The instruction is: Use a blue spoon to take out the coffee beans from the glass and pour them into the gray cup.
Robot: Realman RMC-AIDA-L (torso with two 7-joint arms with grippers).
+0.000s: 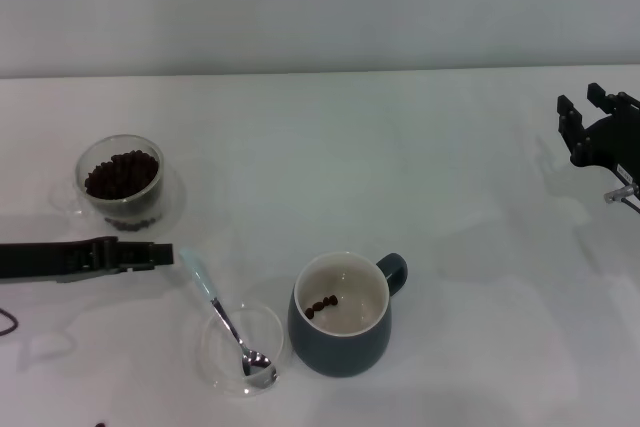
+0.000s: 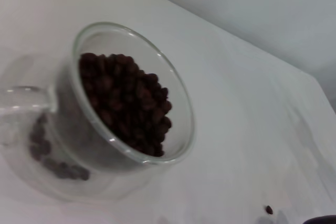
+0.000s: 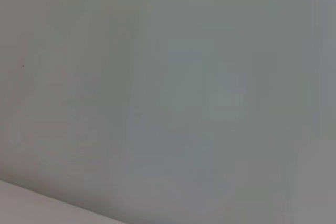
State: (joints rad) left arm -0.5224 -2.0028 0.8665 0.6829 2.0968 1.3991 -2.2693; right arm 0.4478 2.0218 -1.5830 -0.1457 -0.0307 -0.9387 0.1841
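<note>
The glass (image 1: pixel 121 182) stands at the left of the table, filled with coffee beans (image 1: pixel 122 173); the left wrist view shows it close up (image 2: pixel 181 103) with the dark heap of beans (image 2: pixel 126 103) inside. The blue spoon (image 1: pixel 213 294) lies slanted, its metal bowl resting in a flat clear dish (image 1: pixel 268 325). My left gripper (image 1: pixel 165 255) lies low and level just left of the spoon's handle end, in front of the glass. The gray cup (image 1: pixel 338 342) stands at the centre front with a few beans (image 1: pixel 322 305) in it. My right gripper (image 1: pixel 585 105) hangs open at the far right, away from everything.
A single loose bean (image 2: pixel 269 210) lies on the white table in front of the glass. The right wrist view shows only a plain pale wall and a strip of table.
</note>
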